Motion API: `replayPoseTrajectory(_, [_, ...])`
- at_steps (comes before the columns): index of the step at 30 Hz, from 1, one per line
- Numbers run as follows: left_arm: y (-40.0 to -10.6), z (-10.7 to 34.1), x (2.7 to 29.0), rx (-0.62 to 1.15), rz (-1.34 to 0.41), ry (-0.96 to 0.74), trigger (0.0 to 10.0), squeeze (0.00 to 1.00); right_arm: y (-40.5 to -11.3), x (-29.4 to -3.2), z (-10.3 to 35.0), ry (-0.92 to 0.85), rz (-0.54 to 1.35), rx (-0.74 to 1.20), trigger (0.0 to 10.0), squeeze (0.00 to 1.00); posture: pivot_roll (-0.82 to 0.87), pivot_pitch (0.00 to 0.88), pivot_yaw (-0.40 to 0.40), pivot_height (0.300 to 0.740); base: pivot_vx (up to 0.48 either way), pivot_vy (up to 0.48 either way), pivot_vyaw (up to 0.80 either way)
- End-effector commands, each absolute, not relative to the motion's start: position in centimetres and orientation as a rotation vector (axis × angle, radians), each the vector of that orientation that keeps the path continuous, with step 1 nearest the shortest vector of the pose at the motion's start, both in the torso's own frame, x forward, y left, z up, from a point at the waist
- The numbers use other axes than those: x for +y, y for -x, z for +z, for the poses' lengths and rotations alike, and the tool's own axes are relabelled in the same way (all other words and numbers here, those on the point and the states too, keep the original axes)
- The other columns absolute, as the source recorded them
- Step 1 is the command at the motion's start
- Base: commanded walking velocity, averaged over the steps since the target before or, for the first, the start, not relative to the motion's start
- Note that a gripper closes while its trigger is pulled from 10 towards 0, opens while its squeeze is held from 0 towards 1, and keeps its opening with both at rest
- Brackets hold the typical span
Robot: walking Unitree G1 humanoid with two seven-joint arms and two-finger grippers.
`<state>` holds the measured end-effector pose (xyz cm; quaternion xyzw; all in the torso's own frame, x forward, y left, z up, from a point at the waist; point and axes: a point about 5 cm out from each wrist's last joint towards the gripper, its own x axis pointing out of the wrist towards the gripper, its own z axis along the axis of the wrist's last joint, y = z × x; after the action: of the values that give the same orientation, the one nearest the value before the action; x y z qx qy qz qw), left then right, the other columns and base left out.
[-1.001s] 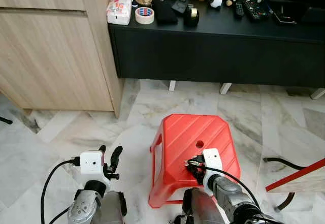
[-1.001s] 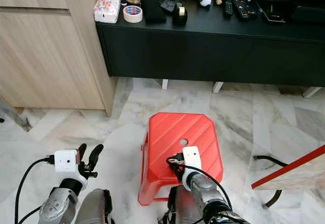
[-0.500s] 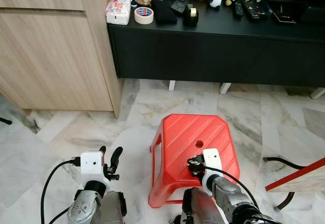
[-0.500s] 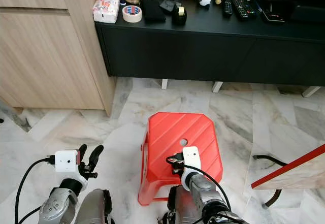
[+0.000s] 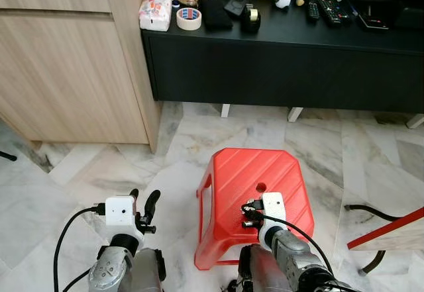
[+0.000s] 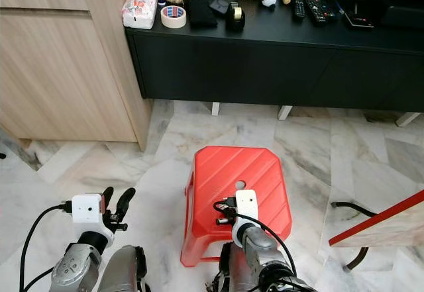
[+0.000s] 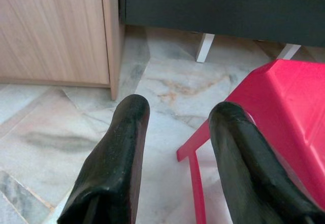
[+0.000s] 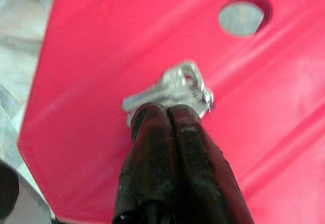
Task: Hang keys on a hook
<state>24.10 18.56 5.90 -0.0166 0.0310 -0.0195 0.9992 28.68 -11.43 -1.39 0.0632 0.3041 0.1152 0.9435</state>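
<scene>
A small bunch of silver keys on a ring lies on the stool under the tips of my right gripper, which is shut on nothing. That gripper hovers just above the near part of the red plastic stool, short of the round hole in the seat. My left gripper is low at the left, over the marble floor beside the stool. It stands open with nothing between its fingers.
A black low console stands behind the stool, carrying a tape roll, a tissue pack, figurines and remotes. A wooden cabinet fills the left. A black cable and a red-edged board lie at the right.
My right gripper has shifted slightly to the left over the stool with nothing in it. The left arm has not moved.
</scene>
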Motion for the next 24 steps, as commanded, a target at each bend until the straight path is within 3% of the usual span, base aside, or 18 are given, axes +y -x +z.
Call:
replayPoseTrajectory(1, [-23.9,5.5,18.5,0.081,-0.040,0.033,10.0,0.00,-28.6,-11.8,-1.4,-0.157,0.208,0.598,0.0,0.00,0.08,0.200,-0.113,0.623,0.000,0.000,0.00])
replayPoseTrajectory(9, [-24.0,5.4,18.6,0.080,-0.036,0.034,10.0,0.00,-28.6,-12.0,-1.1,-0.152,0.197,0.543,0.0,0.00,0.08,0.195,-0.116,0.623,0.000,0.000,0.00])
replayPoseTrajectory(10, [-24.0,5.4,18.6,0.080,-0.036,0.034,10.0,0.00,-28.6,-12.1,-1.1,-0.147,0.196,0.543,0.9,0.00,0.07,0.196,-0.115,0.623,0.000,0.000,0.00])
replayPoseTrajectory(11, [-24.1,5.4,18.5,0.080,-0.036,0.034,10.0,0.00,-28.5,-12.3,-1.2,-0.130,0.189,0.539,10.0,0.00,0.07,0.197,-0.115,0.623,0.000,0.000,0.00])
replayPoseTrajectory(14, [-24.1,5.4,18.6,0.080,-0.036,0.034,10.0,0.00,-28.7,-12.8,-0.9,-0.114,0.173,0.513,10.0,0.00,0.07,0.197,-0.114,0.623,0.000,0.000,0.00])
replayPoseTrajectory(15, [-24.1,5.4,18.6,0.080,-0.036,0.033,10.0,0.00,-28.9,-13.0,-0.7,-0.122,0.163,0.500,10.0,0.39,0.08,0.198,-0.113,0.623,0.000,0.000,0.00])
replayPoseTrajectory(16, [-24.1,5.4,18.6,0.080,-0.036,0.033,10.0,0.00,-29.0,-13.2,-0.5,-0.127,0.157,0.492,10.0,0.39,0.08,0.198,-0.113,0.623,0.000,0.000,0.00])
replayPoseTrajectory(17, [-24.1,5.4,18.6,0.081,-0.036,0.031,10.0,0.00,-29.6,-13.8,-0.2,-0.107,0.143,0.500,10.0,1.00,0.07,0.197,-0.112,0.623,0.000,0.000,0.00])
replayPoseTrajectory(24, [-24.1,5.4,18.7,0.083,-0.038,0.029,10.0,0.00,-31.1,-16.0,1.0,0.044,0.149,0.535,10.0,1.00,0.08,0.198,-0.109,0.623,0.000,0.000,0.00])
